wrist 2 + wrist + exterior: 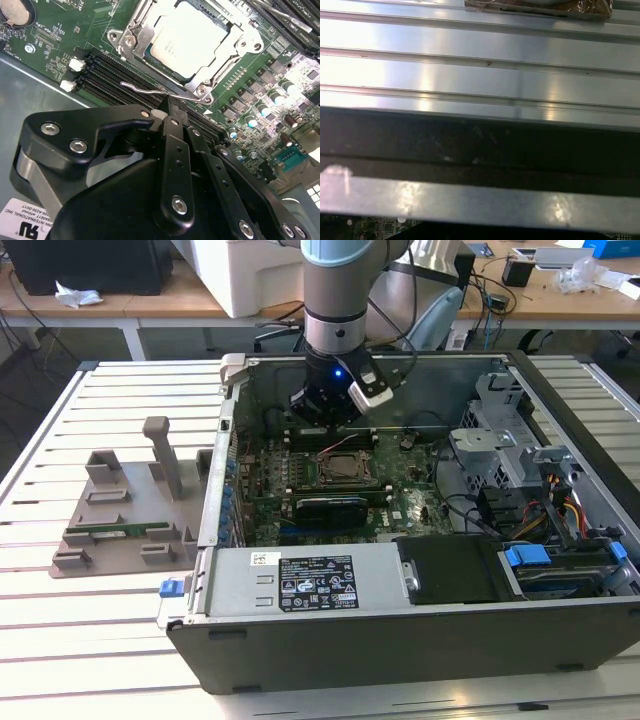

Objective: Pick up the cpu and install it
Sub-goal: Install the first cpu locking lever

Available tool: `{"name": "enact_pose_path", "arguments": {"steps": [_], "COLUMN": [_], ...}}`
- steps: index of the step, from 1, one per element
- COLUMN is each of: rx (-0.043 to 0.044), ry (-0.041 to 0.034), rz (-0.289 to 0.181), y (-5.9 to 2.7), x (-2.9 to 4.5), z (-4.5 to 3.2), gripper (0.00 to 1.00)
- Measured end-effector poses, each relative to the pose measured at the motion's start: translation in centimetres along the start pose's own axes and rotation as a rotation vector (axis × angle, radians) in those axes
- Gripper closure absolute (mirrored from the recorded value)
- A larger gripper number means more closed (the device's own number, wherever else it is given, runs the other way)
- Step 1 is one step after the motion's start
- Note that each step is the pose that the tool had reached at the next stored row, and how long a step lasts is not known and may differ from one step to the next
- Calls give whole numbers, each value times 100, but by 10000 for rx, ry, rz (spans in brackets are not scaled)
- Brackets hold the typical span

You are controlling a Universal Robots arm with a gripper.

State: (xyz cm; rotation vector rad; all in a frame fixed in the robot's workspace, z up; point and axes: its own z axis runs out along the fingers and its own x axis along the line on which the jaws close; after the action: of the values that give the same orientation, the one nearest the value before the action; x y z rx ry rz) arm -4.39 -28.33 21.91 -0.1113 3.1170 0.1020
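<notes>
The cpu [192, 40] is a silvery-white square chip lying flat in the socket on the green motherboard, with the metal socket frame [131, 40] around it. In the exterior view the cpu [344, 469] sits mid-board inside the open computer case [400, 640]. My gripper [172, 106] hangs just beside the socket with its black fingers [175, 145] closed together and nothing between them. Its tip is at the thin wire lever [145, 91] along the socket's edge. In the exterior view the gripper [322, 422] is low inside the case, at the socket's far side.
Black memory slots [107, 75] run beside the socket. A grey fixture [130, 510] holding a green memory stick lies on the slatted table at the exterior view's left. The power supply [300, 580], the drive cage [500, 440] and cables [560, 510] crowd the case's near and right sides.
</notes>
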Motion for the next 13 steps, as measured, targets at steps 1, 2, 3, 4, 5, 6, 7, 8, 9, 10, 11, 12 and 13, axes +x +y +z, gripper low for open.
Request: {"name": "enact_pose_path", "arguments": {"steps": [1,2,3,4,5,6,7,8,9,10,11,12,13], "rx": [-1,-1,-2,-1,0,-1,0,0,-1,-2,-1,-1,0], "ry": [0,0,-1,0,0,0,0,0,-1,-1,0,0,0], "rz": [-1,-3,-4,-5,-5,-4,-4,-4,-4,-5,-6,-6,-5], "y": [1,1,0,-2,-3,-4,-5,-6,-7,-9,-10,-11,-11], "x": [-13,-23,-35,-51,-64,-79,-88,-98,-108,-131,-144,-156,-163], "z": [7,12,18,22,25,29,31,32,35,38,40,42,44], "gripper": [89,89,89,89,89,89,89,89,89,89,89,89,89]}}
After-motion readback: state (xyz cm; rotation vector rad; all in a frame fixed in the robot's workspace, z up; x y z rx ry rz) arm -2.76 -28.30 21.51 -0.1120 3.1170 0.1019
